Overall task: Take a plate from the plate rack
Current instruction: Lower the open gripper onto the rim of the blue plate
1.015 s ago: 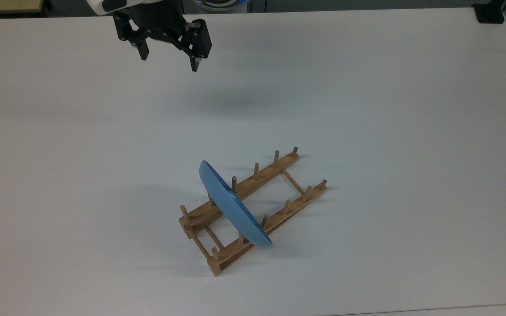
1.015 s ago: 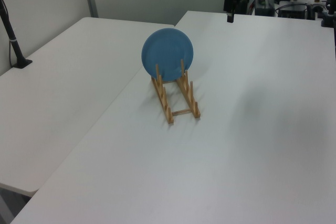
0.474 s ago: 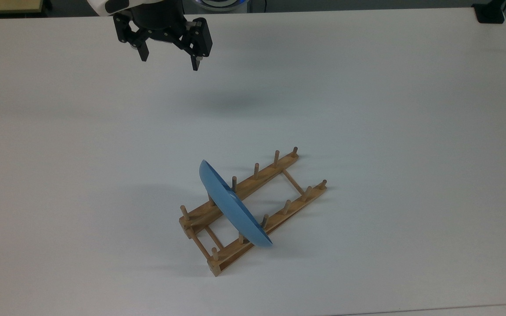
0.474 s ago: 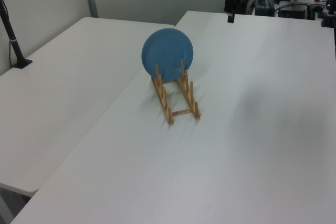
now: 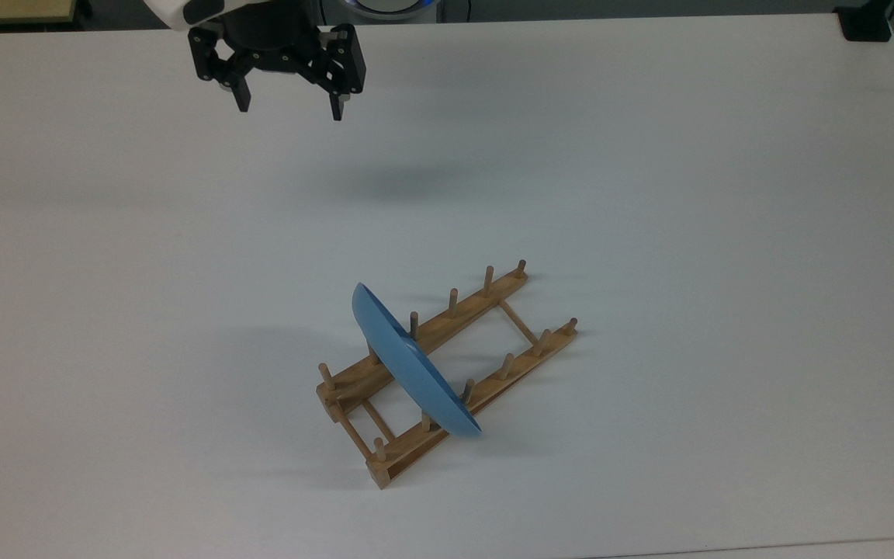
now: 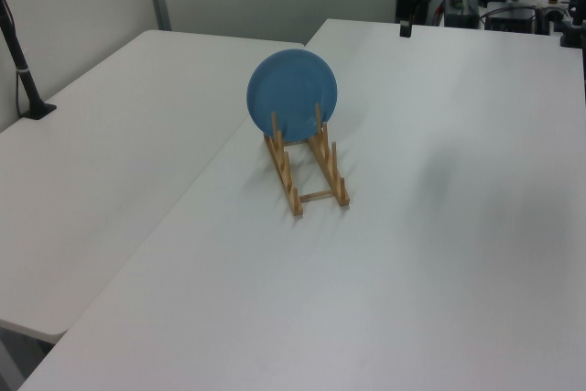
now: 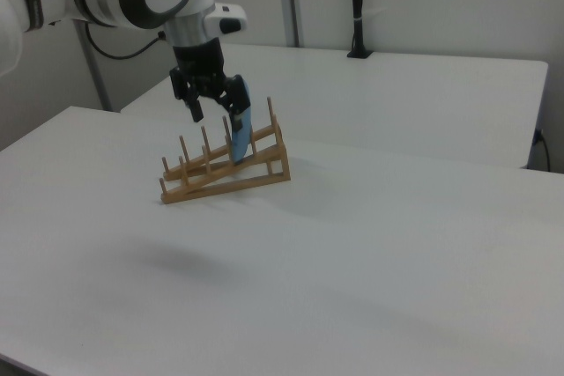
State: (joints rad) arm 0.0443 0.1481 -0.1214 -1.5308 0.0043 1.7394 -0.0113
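Plate [image 5: 414, 363] sits upright on edge in the plate rack [image 5: 447, 371], mid-table, untouched. Gripper [image 5: 288, 109] — fingers spread, empty — has drifted slightly toward the top view's upper left vs 1 s ago, well apart from the rack — approach not begun.

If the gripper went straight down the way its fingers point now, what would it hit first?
Probably bare table. The open gripper hangs well away from the plate standing in the plate rack, nothing between; exact landing spot is uncertain.
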